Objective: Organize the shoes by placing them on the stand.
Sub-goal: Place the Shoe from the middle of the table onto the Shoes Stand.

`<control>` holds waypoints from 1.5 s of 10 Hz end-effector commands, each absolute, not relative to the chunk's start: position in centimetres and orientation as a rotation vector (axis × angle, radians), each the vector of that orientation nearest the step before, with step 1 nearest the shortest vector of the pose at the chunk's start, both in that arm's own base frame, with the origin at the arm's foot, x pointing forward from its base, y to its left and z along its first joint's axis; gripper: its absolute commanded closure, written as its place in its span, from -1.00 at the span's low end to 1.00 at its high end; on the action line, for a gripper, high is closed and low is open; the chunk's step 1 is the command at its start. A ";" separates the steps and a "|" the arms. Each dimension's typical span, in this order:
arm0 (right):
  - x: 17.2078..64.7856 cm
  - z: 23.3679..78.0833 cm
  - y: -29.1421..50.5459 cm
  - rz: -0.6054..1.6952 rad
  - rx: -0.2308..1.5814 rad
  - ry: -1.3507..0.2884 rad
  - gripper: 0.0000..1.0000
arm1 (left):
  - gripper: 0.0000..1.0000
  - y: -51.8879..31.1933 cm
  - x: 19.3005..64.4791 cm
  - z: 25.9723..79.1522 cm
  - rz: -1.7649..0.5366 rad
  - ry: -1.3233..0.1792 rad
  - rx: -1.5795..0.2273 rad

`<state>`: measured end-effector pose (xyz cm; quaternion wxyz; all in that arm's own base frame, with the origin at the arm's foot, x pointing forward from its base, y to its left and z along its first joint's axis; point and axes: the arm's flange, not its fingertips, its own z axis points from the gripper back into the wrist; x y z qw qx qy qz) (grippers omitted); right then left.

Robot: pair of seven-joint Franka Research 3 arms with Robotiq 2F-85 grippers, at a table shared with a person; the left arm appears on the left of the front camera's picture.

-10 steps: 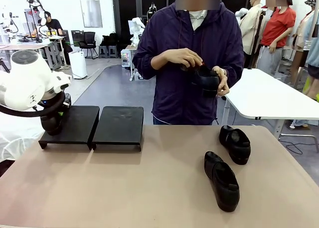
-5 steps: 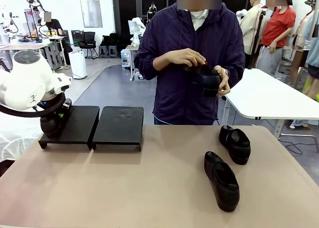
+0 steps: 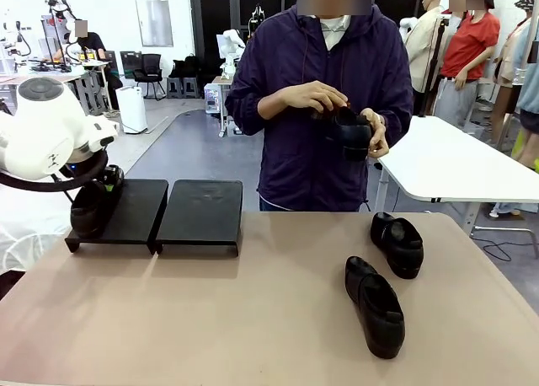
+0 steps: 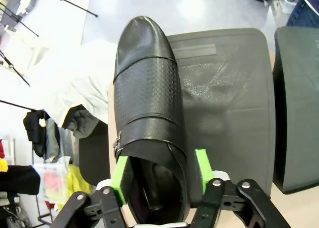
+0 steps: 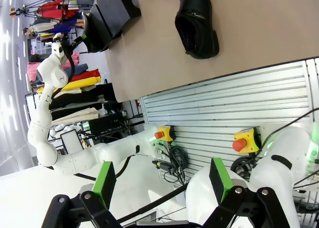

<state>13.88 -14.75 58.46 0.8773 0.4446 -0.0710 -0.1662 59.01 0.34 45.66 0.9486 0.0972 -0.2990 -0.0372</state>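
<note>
**First shoe on the stand, grip not yet clear of it**

At the left of the front view, the left gripper (image 4: pixel 160 169) hangs over the outer platform of the stand (image 3: pixel 135 205). A shoe (image 4: pixel 147 88) lies along that platform's outer edge. In the left wrist view the green pads (image 4: pixel 202 168) flank the heel. One shows a sliver of gap and the other sits too close to tell, so the jaws look apart rather than clamped. The right gripper (image 5: pixel 162 180) stands wide apart with nothing between its pads.

Two shoes wait on the table at the right of the front view, one nearer (image 3: pixel 376 306) and one farther (image 3: pixel 397 243). A person at the far side holds a fourth shoe (image 3: pixel 349 133) in both hands. The inner platform (image 3: pixel 202 209) is bare.

The main risk is in the lift-off. If the close pad drags on the heel as the arm rises, the shoe could skew or be tugged along. It lies near the platform's edge on a slanted top, so a small nudge might tip it off the side or start it sliding. Glossy leather would give little friction to stop it.
</note>
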 end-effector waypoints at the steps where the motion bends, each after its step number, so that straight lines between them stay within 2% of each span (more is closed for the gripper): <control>1: 13.5 58.6 -14.9 -0.323 0.933 -0.161 -1.00 | -1.00 -0.2 57.4 47.5 -0.118 -0.615 0.197; 4: 13.5 58.6 -14.9 -0.323 0.933 -0.161 -1.00 | -1.00 -0.2 52.6 53.0 -0.253 -0.458 0.172; 5: 13.5 58.6 -14.9 -0.323 0.933 -0.161 -1.00 | -1.00 1.1 50.1 55.9 -0.279 -0.434 0.113; 8: 13.5 58.6 -14.9 -0.323 0.933 -0.161 -1.00 | -1.00 4.8 42.5 60.5 -0.325 -0.449 -0.054; 12: 13.5 58.6 -14.9 -0.323 0.933 -0.161 -1.00 | -1.00 8.0 32.6 56.6 -0.331 -0.501 -0.299; 14: 13.5 58.6 -14.9 -0.323 0.933 -0.161 -1.00 | -1.00 8.7 32.2 55.0 -0.331 -0.448 -0.329; 15: 13.5 58.6 -14.9 -0.323 0.933 -0.161 -1.00 | -1.00 8.3 33.8 54.9 -0.392 -0.315 -0.236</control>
